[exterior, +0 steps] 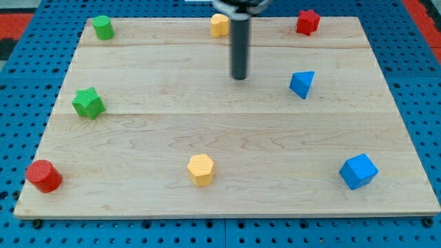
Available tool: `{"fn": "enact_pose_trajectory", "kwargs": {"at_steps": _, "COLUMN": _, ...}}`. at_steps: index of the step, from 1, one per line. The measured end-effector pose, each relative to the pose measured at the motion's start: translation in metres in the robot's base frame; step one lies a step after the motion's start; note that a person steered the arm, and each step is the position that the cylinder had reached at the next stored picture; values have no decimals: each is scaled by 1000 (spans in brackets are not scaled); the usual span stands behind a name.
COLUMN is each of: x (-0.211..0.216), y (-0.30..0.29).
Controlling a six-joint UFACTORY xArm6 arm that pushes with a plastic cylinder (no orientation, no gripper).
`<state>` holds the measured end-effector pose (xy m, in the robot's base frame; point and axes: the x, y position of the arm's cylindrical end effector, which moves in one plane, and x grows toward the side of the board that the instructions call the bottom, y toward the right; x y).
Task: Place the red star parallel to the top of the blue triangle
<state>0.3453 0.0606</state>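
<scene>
The red star [307, 21] lies near the board's top edge, right of centre. The blue triangle [302, 84] lies below it, a little lower on the right side. My tip [239, 77] rests on the board left of the blue triangle and below-left of the red star, touching neither.
A yellow block [219, 25] sits at the top just left of the rod. A green cylinder [103, 27] is at top left, a green star [88, 103] at left, a red cylinder [43, 176] at bottom left, a yellow hexagon [201, 169] at bottom centre, a blue cube [358, 171] at bottom right.
</scene>
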Motion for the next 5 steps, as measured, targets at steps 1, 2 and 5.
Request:
{"fn": "enact_pose_trajectory", "kwargs": {"at_steps": 1, "x": -28, "y": 75}}
{"fn": "enact_pose_trajectory", "kwargs": {"at_steps": 2, "x": -81, "y": 161}}
{"fn": "enact_pose_trajectory", "kwargs": {"at_steps": 5, "x": -154, "y": 197}}
